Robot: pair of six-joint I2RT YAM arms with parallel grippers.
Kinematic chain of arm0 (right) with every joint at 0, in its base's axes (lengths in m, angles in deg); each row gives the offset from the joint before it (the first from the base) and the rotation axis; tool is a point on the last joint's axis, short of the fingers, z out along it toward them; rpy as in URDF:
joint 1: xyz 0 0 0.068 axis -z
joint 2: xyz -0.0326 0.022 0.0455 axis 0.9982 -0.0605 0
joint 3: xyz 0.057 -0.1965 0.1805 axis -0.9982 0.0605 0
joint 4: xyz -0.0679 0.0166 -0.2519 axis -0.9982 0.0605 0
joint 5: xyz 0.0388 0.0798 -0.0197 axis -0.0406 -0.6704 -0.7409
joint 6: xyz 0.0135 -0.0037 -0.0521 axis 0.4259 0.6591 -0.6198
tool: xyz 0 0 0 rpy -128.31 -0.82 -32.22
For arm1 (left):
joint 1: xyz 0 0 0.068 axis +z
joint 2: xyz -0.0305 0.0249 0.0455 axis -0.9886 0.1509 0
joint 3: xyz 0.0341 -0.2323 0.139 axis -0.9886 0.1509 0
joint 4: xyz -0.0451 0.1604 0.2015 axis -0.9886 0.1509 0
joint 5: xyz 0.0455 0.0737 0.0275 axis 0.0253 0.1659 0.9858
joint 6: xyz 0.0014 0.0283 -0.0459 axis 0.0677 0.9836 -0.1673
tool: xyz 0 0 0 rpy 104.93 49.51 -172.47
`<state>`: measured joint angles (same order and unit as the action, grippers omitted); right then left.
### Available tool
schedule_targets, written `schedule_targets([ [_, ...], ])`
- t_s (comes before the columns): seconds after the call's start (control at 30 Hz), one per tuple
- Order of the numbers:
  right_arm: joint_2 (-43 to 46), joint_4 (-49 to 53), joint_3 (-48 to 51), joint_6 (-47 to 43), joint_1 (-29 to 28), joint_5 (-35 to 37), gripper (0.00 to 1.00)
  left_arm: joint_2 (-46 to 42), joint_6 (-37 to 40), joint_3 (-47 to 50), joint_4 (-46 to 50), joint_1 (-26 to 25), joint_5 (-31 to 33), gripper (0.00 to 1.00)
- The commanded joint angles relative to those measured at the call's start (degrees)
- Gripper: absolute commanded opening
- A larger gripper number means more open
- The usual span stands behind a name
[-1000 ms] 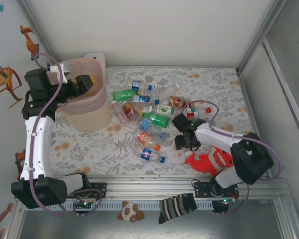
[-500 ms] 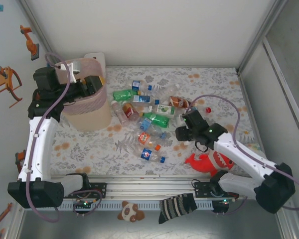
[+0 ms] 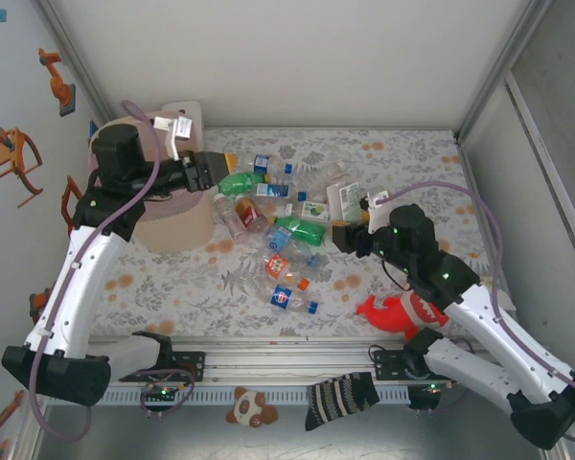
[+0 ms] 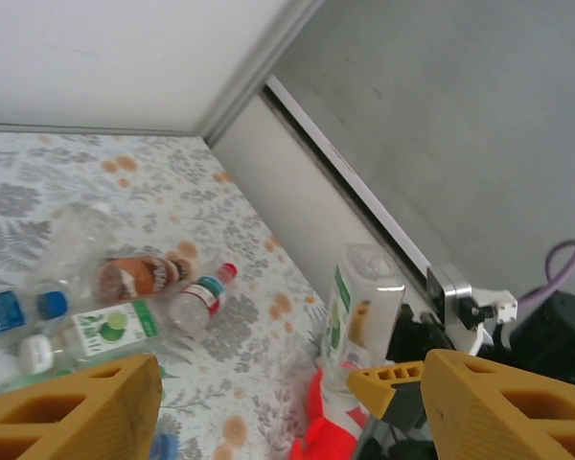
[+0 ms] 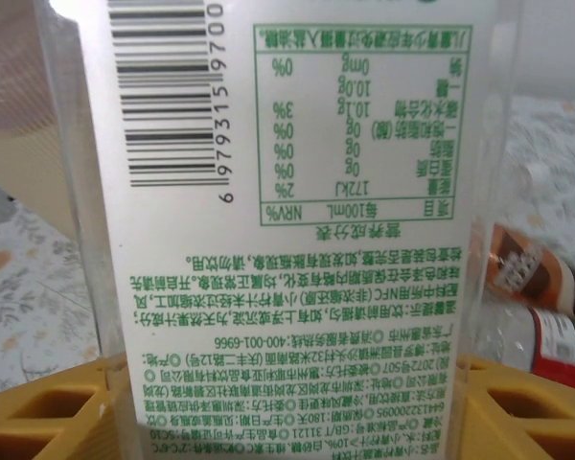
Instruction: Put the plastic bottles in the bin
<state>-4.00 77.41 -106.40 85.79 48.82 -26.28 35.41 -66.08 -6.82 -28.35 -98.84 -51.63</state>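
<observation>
Right end effector (image 3: pixel 351 228) lifted, grasping bottle (image 5: pixel 297 240), barcode 6 979315, 172kJ, NRV%, left end effector (image 3: pixel 207 171) released

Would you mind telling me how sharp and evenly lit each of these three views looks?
Top external view: even, soft light, sharp throughout, only faint shadows on the table. Left wrist view: slightly soft, with the left claw blurred up close. Right wrist view: the label on the held bottle is crisp, the bottles behind it blurred.
</observation>
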Motion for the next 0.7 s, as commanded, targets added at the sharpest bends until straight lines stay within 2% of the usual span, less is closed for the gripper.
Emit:
schedule_targets([
  [0.0,0.47,-6.25,-2.41,-6.86,-1.01,-5.99,0.58,0.71,-1.01,-3.09,-2.91,-4.80,1.26,0.72],
  [0.23,0.02,-1.78,-5.83,-23.26,-3.91,-3.61,0.52,3.28,-0.18,-5.53,-1.49,-13.74,3.74,0.73],
  [0.37,0.23,-1.18,-7.40,-28.96,-4.42,-0.62,0.49,4.42,2.85,-6.92,2.36,-19.30,9.10,0.73],
  [0.5,-0.51,-2.22,-9.38,-28.65,-4.52,2.71,0.49,5.26,3.65,-7.44,2.93,-24.50,17.11,0.73],
  [0.67,-1.11,-5.52,-10.00,-25.38,-4.56,1.73,0.49,5.86,5.51,-6.06,-2.38,-33.25,31.33,0.77],
])
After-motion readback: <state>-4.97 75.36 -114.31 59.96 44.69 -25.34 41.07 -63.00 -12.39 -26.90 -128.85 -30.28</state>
